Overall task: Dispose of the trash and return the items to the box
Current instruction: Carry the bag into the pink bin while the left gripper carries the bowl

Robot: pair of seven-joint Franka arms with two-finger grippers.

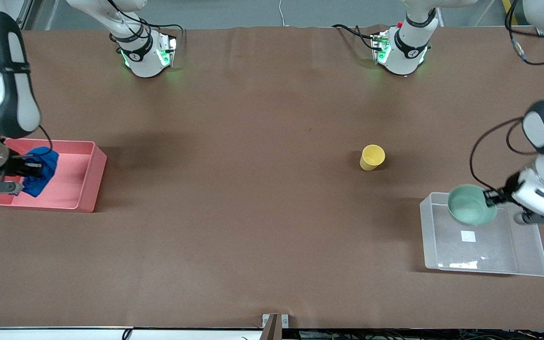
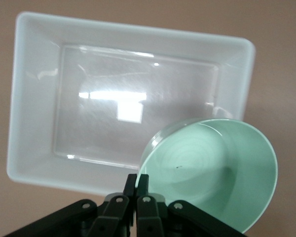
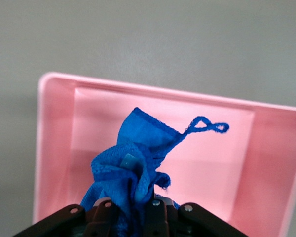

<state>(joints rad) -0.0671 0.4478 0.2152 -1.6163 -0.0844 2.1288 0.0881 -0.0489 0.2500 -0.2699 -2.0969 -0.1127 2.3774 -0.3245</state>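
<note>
Counting one bowl [image 1: 470, 205], one cup [image 1: 372, 157], one blue wad [image 1: 40, 170], two bins.

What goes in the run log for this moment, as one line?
left tool: shut on mint bowl, over clear box | right tool: shut on blue wad, over pink bin | yellow cup: on table, untouched

We see a bright blue trash wad [image 1: 41, 171], pink bin [image 1: 90, 179], yellow cup [image 1: 372, 157], mint-green bowl [image 1: 470, 206], clear box [image 1: 531, 259] with white sticker [image 1: 468, 236], brown worktop [image 1: 253, 212].
</note>
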